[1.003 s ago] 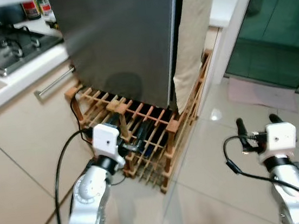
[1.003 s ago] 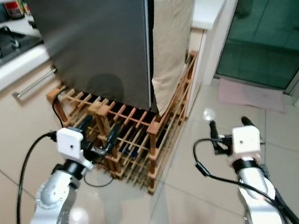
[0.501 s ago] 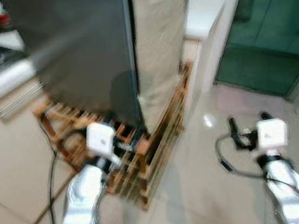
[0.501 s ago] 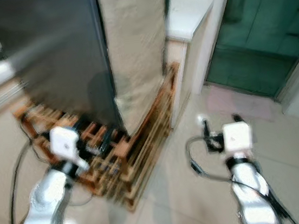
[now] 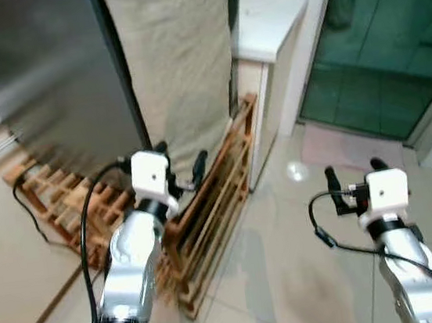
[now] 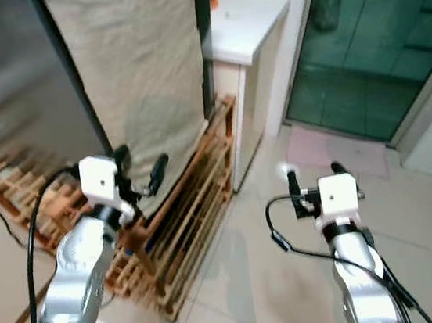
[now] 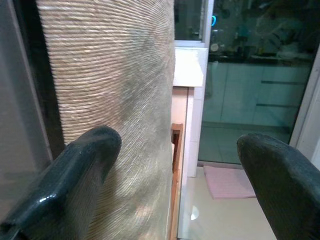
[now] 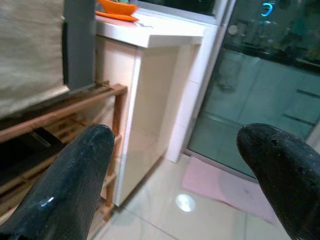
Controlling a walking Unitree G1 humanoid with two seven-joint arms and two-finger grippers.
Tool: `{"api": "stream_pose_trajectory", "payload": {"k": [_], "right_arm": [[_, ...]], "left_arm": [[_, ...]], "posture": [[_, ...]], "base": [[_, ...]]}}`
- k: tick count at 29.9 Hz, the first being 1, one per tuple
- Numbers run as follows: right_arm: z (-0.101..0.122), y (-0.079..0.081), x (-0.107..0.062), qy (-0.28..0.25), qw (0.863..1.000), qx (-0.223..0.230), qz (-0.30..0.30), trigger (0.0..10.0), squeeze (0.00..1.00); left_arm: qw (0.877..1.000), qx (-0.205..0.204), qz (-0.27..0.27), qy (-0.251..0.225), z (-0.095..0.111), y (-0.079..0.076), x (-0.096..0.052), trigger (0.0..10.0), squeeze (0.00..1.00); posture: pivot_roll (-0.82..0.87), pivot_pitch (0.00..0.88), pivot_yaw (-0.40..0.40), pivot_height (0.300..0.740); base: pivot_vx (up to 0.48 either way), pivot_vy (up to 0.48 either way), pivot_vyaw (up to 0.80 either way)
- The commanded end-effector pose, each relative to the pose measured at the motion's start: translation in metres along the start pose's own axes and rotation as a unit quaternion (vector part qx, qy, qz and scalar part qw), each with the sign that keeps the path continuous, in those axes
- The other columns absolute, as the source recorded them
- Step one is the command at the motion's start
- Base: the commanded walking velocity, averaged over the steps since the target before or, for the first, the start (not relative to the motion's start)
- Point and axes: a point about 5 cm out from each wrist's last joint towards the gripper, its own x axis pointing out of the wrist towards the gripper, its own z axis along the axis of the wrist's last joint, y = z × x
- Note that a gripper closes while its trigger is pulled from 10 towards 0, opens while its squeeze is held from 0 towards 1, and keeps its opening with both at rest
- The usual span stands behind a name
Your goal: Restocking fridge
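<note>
View swung right since earlier. Left gripper (image 5: 180,166), fingers wide, empty, before beige cloth (image 5: 176,64) above wooden rack (image 5: 207,218); right gripper (image 5: 355,177) wide, empty, over floor (image 5: 292,270).

The fridge (image 5: 40,80) has a dark grey, dully shining side, and at its 3 o'clock hangs a beige woven cloth (image 5: 180,63) with fine horizontal ribbing, plain to see in the left wrist view. Beneath both stands a slatted wooden rack (image 5: 207,218) of warm orange-brown. The floor (image 5: 293,278) is glossy pale beige tile with thin dark joints. At 1 o'clock a white tabletop (image 6: 250,19) bears an orange dish (image 8: 117,7), over cream cabinet sides. The glass door (image 5: 391,45) shows deep teal green, with a faded pink mat (image 6: 333,151) at its foot. Each silver arm ends in a white camera block and a black-fingered hand, left hand (image 5: 181,164) and right hand (image 5: 355,172).
</note>
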Motion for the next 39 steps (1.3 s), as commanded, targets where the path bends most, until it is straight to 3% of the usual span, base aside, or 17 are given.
{"api": "stream_pose_trajectory", "payload": {"k": [1,11,13,17,20,39], "right_arm": [[-0.001,-0.005,-0.003,0.004,1.000,-0.003,-0.005,10.0,0.00],[-0.006,-0.004,-0.005,0.018,1.000,-0.003,-0.003,10.0,0.00],[-0.006,-0.004,-0.005,0.017,1.000,-0.002,-0.002,10.0,0.00],[-0.002,-0.003,-0.007,0.010,1.000,-0.003,0.007,10.0,0.00],[-0.003,-0.005,-0.009,0.013,1.000,-0.004,0.006,10.0,0.00],[-0.008,-0.003,-0.015,0.026,1.000,-0.004,0.007,10.0,0.00]], "left_arm": [[1.000,-0.003,0.028,-0.010,0.007,0.010,-0.001,10.0,0.00],[1.000,-0.011,0.007,0.007,0.000,0.000,-0.012,10.0,0.00],[1.000,-0.010,0.012,0.010,0.000,0.002,-0.009,10.0,0.00],[0.999,0.008,0.035,0.008,0.008,0.013,0.014,10.0,0.00],[0.999,0.008,0.046,0.005,0.012,0.018,0.018,10.0,0.00],[0.997,-0.029,0.075,0.016,0.009,0.025,0.020,10.0,0.00]], "posture": [[-0.07,0.000,-0.019,0.740],[-0.06,0.000,-0.016,0.740],[-0.06,0.000,-0.018,0.740],[-0.08,0.000,-0.020,0.740],[-0.09,0.000,-0.015,0.740],[-0.09,0.000,-0.014,0.740]], "base": [[0.000,0.000,0.00],[0.000,0.000,0.00],[0.000,0.000,0.00],[0.000,0.000,0.00],[0.000,0.000,0.00],[0.000,0.000,0.00]]}}
